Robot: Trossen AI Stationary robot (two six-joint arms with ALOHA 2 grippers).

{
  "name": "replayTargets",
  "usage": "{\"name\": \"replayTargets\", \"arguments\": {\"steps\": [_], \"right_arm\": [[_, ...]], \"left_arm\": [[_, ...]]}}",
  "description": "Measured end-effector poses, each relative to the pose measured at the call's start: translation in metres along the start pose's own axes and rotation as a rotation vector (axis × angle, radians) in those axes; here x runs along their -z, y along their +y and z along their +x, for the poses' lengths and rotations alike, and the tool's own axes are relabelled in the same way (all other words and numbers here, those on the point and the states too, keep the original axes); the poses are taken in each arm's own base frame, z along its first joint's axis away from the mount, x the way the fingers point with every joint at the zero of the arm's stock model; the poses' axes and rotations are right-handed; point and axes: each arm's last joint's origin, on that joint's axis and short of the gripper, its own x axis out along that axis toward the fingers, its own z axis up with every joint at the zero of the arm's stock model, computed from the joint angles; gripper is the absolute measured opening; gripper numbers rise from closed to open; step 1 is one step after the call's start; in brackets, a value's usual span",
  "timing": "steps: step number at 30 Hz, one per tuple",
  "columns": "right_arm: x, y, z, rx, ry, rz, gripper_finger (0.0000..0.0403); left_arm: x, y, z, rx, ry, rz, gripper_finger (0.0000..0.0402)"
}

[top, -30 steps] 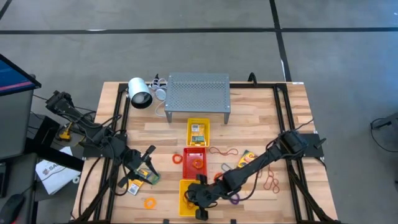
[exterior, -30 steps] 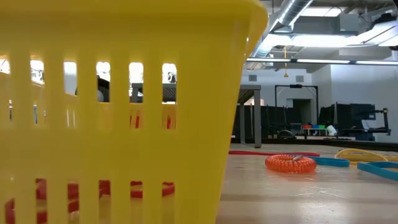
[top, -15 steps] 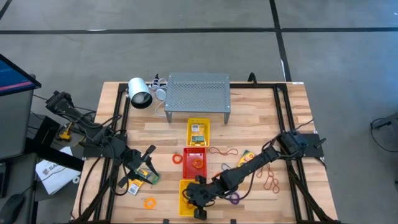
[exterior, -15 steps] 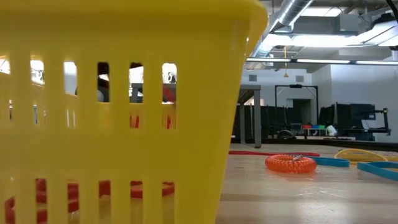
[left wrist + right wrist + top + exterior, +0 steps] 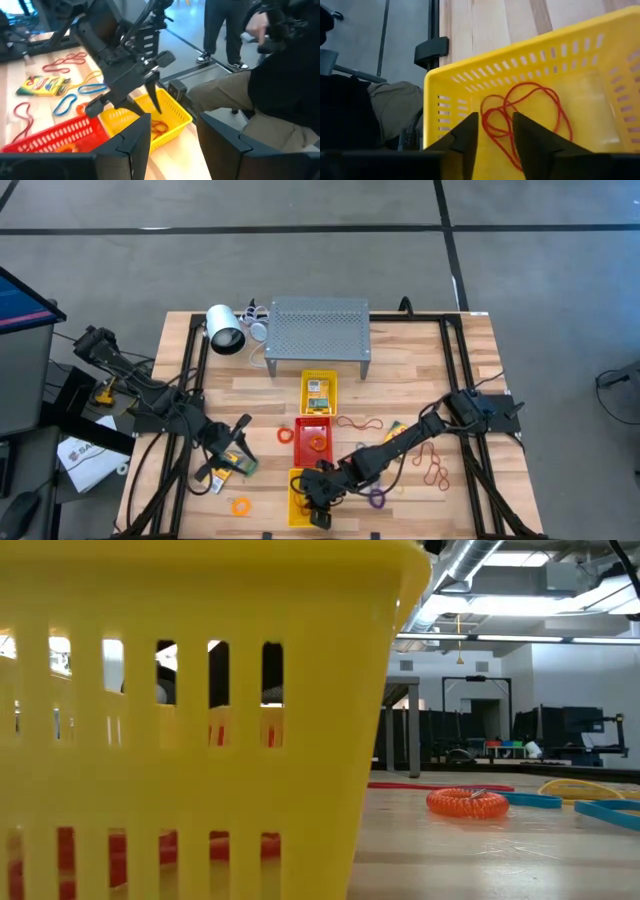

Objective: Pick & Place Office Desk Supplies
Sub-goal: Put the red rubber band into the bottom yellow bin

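A red rubber-band loop lies on the floor of the yellow tray at the table's near edge. My right gripper hangs just above that tray, open, its fingers on either side of the loop's near end. The left wrist view shows it over the tray too, with the loop below it. My left gripper hovers open at the table's left, above yellow card packets. In the low view the tray's slotted wall hides both grippers.
A red tray and a second yellow tray line up behind the near one. Loose bands and rings lie around: orange, purple, red. A grey perforated stand and a white lamp stand far back. A person sits beyond the near edge.
My right gripper has shifted a little toward the table's left and sunk toward the near yellow tray; in the low view its dark shape now fills more of the tray's slots.
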Motion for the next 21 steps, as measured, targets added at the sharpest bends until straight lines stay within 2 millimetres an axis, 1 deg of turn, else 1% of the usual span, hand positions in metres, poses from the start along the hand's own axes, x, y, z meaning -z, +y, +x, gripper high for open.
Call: {"name": "replayTargets", "arguments": {"steps": [5,9,14,19,21], "right_arm": [[-0.001,-0.006,0.0,0.01,0.035,0.007,0.0183],[-0.004,-0.013,-0.002,0.046,0.053,-0.009,0.0209],[-0.01,-0.015,-0.007,0.057,0.022,-0.064,0.0218],[-0.025,0.0,-0.019,0.001,-0.029,-0.122,0.0216],[-0.031,0.006,-0.027,-0.012,-0.027,-0.149,0.0215]], "left_arm": [[0.001,0.001,0.0,-0.045,0.001,0.0,0.0153],[0.0,0.002,0.0,-0.076,-0.002,0.033,0.0153],[0.0,0.004,-0.001,-0.128,-0.001,0.073,0.0153],[0.0,0.004,-0.001,-0.136,0.0,0.076,0.0153],[0.001,0.004,-0.001,-0.137,0.003,0.076,0.0153]]}}
